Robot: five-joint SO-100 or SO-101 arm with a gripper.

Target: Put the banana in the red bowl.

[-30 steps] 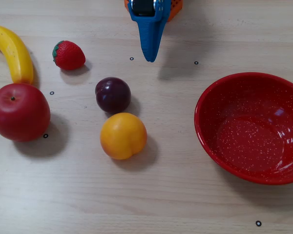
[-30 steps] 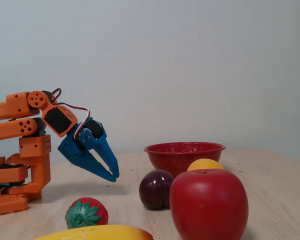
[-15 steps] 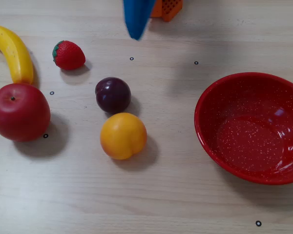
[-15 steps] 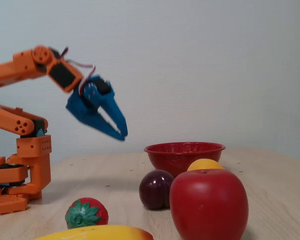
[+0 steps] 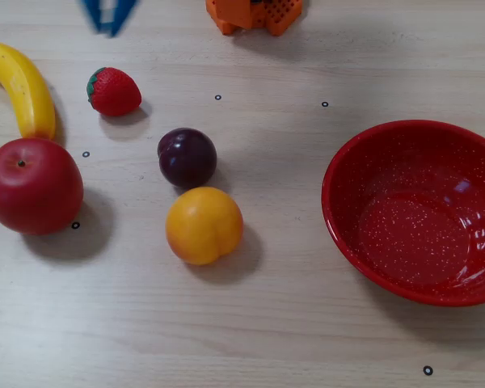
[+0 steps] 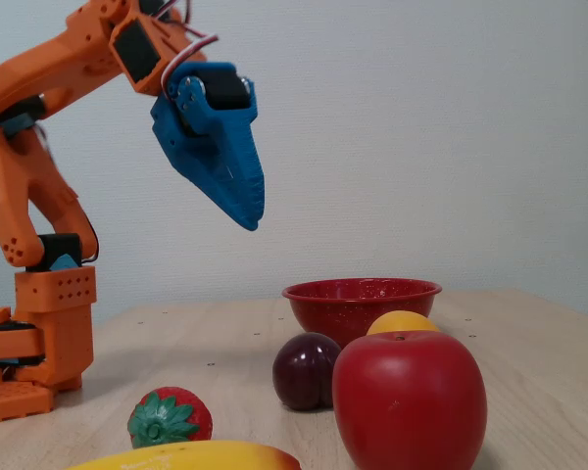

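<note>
In the top-down fixed view the banana [image 5: 20, 85] lies at the far left, its upper end cut off by the left edge, its lower end just above the apple [image 5: 32, 185] and perhaps touching it. The strawberry [image 5: 111, 91] sits just right of the banana, clear of it. The plum [image 5: 187, 157] and the orange fruit [image 5: 204, 225] sit near the middle, close together, the orange one nearer the bottom. The bowl [image 5: 352, 234] is at the right, well apart from all fruit, its right rim cut by the frame edge; bare table [image 5: 291, 323] lies between it and the fruit and along the whole bottom.

The gripper [image 5: 109, 16] shows only as a blurred blue tip at the top edge, above the strawberry, with the orange base [image 5: 255, 12] to its right. In the low side view the gripper [image 6: 250, 217] hangs high in the air, pointing down, far above the table; its fingers look together, tips meeting, holding nothing. There the banana [image 6: 191, 457] lies at the bottom edge in front of the strawberry [image 6: 170, 417], with the apple [image 6: 409, 401] nearest and the bowl [image 6: 361, 299] far behind.
</note>
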